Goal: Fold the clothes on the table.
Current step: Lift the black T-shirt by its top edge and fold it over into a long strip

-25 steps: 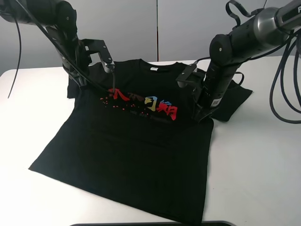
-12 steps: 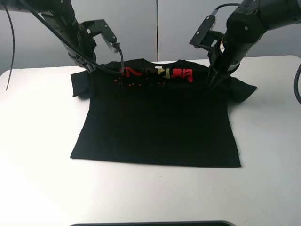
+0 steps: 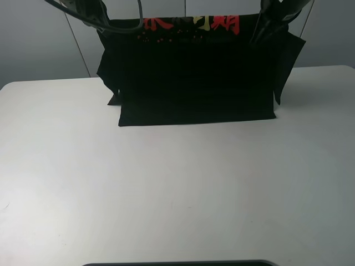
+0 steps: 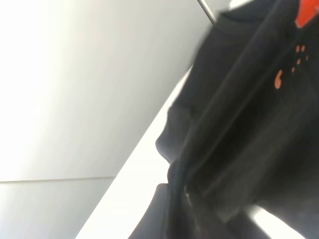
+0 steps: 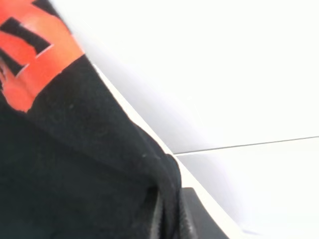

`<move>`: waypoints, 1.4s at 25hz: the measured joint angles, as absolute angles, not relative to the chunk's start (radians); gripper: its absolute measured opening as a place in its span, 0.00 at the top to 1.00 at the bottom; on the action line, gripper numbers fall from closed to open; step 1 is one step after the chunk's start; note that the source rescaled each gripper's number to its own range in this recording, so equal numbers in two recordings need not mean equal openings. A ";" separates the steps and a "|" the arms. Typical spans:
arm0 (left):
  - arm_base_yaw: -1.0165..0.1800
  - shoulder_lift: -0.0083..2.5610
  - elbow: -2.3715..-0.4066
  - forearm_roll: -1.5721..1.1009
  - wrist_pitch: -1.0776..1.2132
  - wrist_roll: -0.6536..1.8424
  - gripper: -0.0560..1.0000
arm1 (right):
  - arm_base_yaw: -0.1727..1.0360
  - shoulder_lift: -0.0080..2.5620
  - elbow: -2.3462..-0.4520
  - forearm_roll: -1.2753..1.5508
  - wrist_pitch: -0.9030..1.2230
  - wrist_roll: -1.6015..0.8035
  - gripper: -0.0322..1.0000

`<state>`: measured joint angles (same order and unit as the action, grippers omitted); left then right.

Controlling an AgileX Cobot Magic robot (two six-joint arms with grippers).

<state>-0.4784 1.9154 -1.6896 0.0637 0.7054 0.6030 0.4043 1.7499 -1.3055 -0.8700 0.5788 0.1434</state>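
The black T-shirt [image 3: 194, 77] hangs in the air at the far side of the white table [image 3: 177, 188]. Its red, blue and yellow characters [image 3: 191, 23] sit at the top of the exterior view, and its hem reaches down to about the tabletop. Both sleeves dangle at the sides. My left gripper [image 3: 104, 23] holds the shirt's upper left corner and my right gripper [image 3: 260, 25] holds the upper right; both are largely cut off by the top edge. The left wrist view shows bunched black fabric [image 4: 239, 124] pinched at the gripper [image 4: 177, 206]. The right wrist view shows fabric [image 5: 75, 174] pinched at the gripper [image 5: 167, 211].
A grey panelled wall [image 3: 39, 44] stands behind the table. A dark strip [image 3: 177, 263] runs along the table's front edge. White tabletop stretches in front of the hanging hem.
Both grippers have risen and moved toward the back, lifting the shirt off the table. It lay flat a second ago; now it hangs upright with the hem near the far part of the table.
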 joint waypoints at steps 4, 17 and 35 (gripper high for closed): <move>-0.480 1.894 -1.691 0.020 0.793 0.612 0.95 | 0.404 1.690 -1.305 -0.737 0.612 0.028 0.97; -0.499 1.779 -1.689 -0.105 1.192 0.690 0.95 | 0.467 1.479 -1.227 -0.324 0.959 -0.445 0.97; -0.499 1.594 -1.165 -0.216 1.197 0.705 0.95 | 0.524 1.414 -1.047 0.023 1.220 -0.653 0.97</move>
<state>-0.4990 1.5940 -1.1649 -0.2160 1.1972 0.7050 0.5235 1.4138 -1.0473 0.0233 1.2200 -0.6527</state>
